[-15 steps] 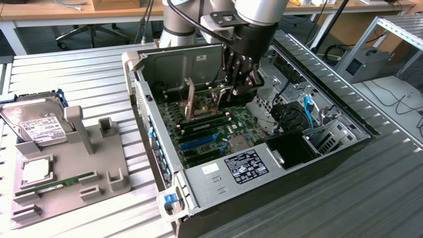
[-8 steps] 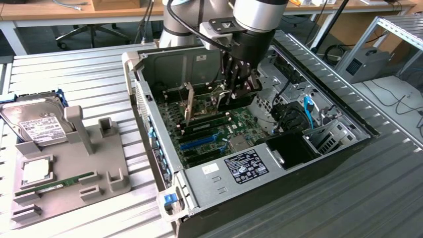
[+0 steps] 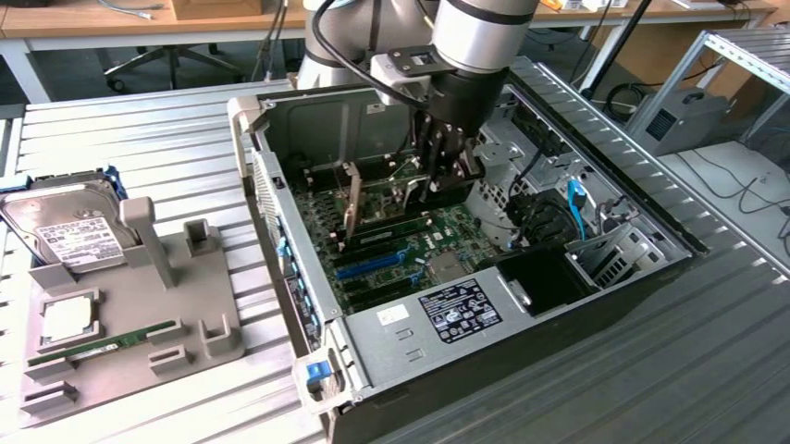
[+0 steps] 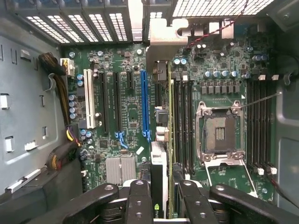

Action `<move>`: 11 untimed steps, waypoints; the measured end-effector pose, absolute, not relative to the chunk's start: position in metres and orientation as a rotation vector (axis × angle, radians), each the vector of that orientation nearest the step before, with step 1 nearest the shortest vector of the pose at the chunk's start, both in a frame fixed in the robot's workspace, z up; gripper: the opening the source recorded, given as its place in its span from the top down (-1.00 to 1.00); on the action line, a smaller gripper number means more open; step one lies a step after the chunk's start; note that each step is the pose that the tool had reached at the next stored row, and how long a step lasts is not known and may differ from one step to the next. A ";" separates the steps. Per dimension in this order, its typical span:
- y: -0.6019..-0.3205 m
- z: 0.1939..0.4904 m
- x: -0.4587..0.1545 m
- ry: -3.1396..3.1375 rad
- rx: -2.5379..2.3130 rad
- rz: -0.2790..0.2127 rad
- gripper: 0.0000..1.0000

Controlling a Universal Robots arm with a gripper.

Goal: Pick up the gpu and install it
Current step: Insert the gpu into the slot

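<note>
My gripper (image 3: 445, 180) has reached down into the open computer case (image 3: 277, 120) and is shut on the gpu (image 3: 392, 199). The green card stands on edge, its metal bracket (image 3: 351, 199) toward the case's rear wall. In the wrist view the gpu (image 4: 162, 140) appears edge-on between my black fingers (image 4: 140, 200), with its bracket (image 4: 164, 35) at the slot openings. The card hangs over the motherboard (image 4: 126, 112), just beside the long blue slot (image 4: 144, 102), on the side of the processor socket (image 4: 220, 133). Whether its gold edge touches a slot is hidden.
At the exterior view's left a grey holder (image 3: 136, 305) carries a silver hard drive (image 3: 68, 231), a processor (image 3: 68, 319) and a thin green memory stick (image 3: 105, 344). Cables (image 3: 574, 208), a drive cage (image 3: 617, 254) and the case walls crowd around the arm.
</note>
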State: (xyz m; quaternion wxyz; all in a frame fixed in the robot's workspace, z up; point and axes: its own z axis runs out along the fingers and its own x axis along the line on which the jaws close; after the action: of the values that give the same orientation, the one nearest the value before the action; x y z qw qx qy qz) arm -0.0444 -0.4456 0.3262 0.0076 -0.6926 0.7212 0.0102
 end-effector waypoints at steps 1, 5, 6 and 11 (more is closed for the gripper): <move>-0.446 0.325 -0.044 2.255 -2.165 0.032 0.45; -0.446 0.321 -0.045 2.255 -2.165 0.032 0.45; -0.446 0.320 -0.045 2.255 -2.165 0.032 0.45; -0.446 0.316 -0.047 2.253 -2.166 0.030 0.45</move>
State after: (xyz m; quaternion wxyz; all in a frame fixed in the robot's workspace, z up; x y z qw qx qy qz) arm -0.0466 -0.4456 0.3155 0.0081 -0.6930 0.7208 0.0097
